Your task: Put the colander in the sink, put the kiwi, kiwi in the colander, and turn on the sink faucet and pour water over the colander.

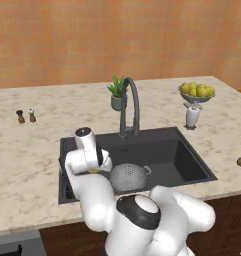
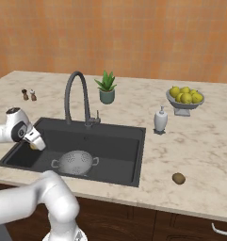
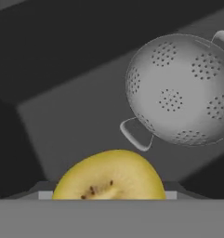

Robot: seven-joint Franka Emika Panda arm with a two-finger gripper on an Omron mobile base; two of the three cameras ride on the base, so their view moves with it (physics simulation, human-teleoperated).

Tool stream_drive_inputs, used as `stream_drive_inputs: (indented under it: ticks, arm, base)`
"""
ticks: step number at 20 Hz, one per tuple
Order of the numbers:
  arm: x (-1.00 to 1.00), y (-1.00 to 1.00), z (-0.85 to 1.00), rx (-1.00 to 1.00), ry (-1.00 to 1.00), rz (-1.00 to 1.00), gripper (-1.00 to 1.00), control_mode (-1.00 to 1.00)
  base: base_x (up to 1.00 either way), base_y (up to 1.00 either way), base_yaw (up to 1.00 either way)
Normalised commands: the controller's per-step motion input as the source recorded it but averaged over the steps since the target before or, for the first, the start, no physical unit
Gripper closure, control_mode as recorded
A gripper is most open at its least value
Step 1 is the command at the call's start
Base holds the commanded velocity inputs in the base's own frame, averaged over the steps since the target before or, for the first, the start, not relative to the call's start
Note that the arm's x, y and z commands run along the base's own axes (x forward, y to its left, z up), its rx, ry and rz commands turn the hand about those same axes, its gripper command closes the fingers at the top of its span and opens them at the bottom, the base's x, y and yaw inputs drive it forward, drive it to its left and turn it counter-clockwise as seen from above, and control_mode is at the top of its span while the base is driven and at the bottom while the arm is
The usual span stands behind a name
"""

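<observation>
My gripper (image 1: 94, 167) hangs over the left end of the dark sink (image 1: 179, 155), shut on the golden yellow kiwi (image 3: 108, 176). That kiwi (image 2: 34, 146) shows as a yellow spot at the fingers. The silver colander (image 1: 128, 177) stands on the sink floor, right of the gripper and apart from it; in the hand view the colander (image 3: 183, 90) lies at upper right with one loop handle toward the kiwi. The brown kiwi (image 2: 178, 178) rests on the counter right of the sink (image 2: 122, 146). The gooseneck sink faucet (image 2: 77, 96) arches over the basin's back edge; no water shows at its spout.
A footed bowl of lemons (image 2: 184, 98) and a white soap dispenser (image 2: 160, 120) stand on the counter at back right. A potted plant (image 2: 106, 87) sits behind the faucet. Two small shakers (image 1: 25, 116) stand at far left.
</observation>
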Motion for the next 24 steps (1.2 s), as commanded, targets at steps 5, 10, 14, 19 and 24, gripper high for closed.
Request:
stream_drive_inputs:
  ticks: [5, 10, 14, 19, 24]
  arm:
    - [0.12, -1.0, -0.09, 0.0, 0.0, -0.13, 1.0, -1.0]
    - [0.01, -0.93, -0.19, 0.0, 0.0, -0.06, 1.0, -1.0]
    - [0.09, -0.48, -0.31, 0.0, 0.0, 0.0, 1.0, -1.0]
    - [0.11, -0.21, -0.44, 0.0, 0.0, 0.0, 1.0, -1.0]
    - [0.15, -0.19, -0.37, 0.0, 0.0, 0.0, 1.0, -1.0]
  base:
    - [0.0, 0.0, 0.0]
    - [0.0, 0.0, 0.0]
    - [0.0, 0.0, 0.0]
    - [0.0, 0.0, 0.0]
    - [0.0, 0.0, 0.0]
